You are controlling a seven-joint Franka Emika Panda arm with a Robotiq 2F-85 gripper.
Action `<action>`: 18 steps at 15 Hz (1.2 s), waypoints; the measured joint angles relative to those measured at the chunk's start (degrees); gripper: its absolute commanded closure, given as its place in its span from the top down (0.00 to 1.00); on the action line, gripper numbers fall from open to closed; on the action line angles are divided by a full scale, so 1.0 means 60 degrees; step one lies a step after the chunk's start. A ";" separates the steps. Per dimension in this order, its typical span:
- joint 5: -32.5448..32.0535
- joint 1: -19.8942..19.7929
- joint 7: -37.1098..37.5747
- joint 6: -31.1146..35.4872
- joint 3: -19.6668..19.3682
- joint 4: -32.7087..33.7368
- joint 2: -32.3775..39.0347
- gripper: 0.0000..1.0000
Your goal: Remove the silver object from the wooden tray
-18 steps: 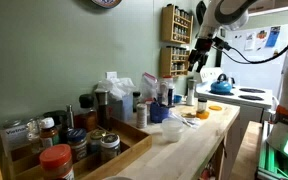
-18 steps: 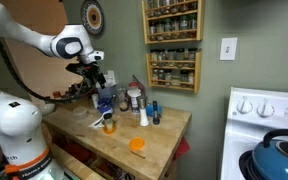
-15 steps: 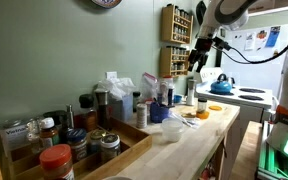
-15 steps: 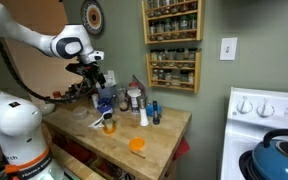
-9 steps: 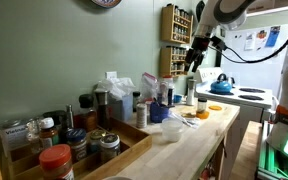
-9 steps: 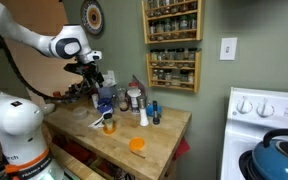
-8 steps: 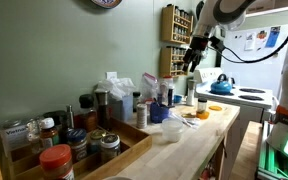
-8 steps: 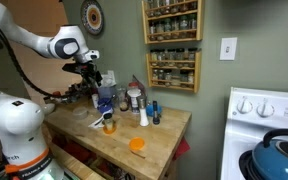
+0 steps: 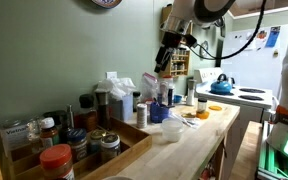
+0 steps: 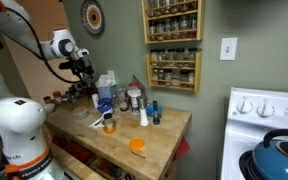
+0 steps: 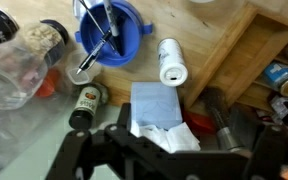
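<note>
The arm reaches in from high above the tabletop (image 9: 197, 140), with the gripper (image 9: 163, 62) pointing down, well away from the wooden tray (image 9: 125, 151) (its fingers spread wide, holding nothing). The silver object (image 9: 102, 106) stands upright inside the tray, toward its back.

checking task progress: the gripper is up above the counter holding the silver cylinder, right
Not holding it. The gripper is up above the counter, but it is empty. The silver cylinder stands in the wooden tray, well apart from the gripper, as an exterior view shows.
</note>
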 measured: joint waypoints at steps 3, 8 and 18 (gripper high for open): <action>0.0008 0.0048 -0.0211 -0.0195 -0.0098 0.0960 0.1142 1.00; 0.0098 0.0192 -0.0353 0.0400 -0.0124 0.1120 0.1375 1.00; -0.0852 0.1659 -0.2391 0.1495 0.0645 0.3897 0.4365 1.00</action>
